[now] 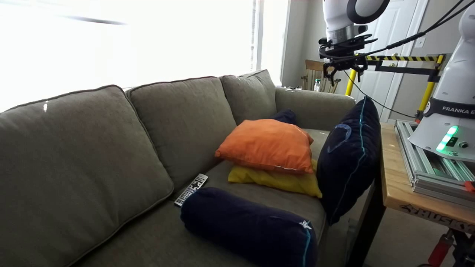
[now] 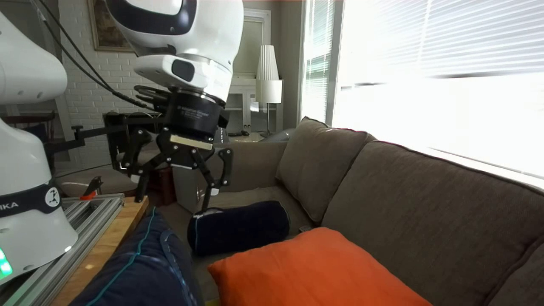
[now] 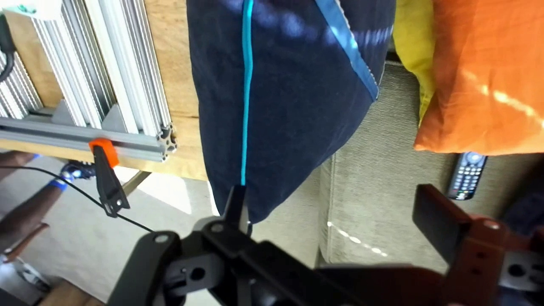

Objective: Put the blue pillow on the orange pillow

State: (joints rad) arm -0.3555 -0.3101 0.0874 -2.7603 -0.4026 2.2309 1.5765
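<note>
Spread, empty claw across the wrist view's bottom; upper centre, the navy throw pillow stands on edge beside the desk. Best shift frame-left to straddle it, pinch, lift clear, lower flat onto the orange throw pillow, upper right.

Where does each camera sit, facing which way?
Exterior view: near the bolster, facing along the sofa toward a door; arm, gripper at right.
Exterior view: opposite end, facing past the orange pillow to a lamp; arm, gripper at left.
Wrist view: arm-mounted, facing down at the blue pillow; fingers at bottom.
Both exterior views share the gripper, bolster and orange pillow.
</note>
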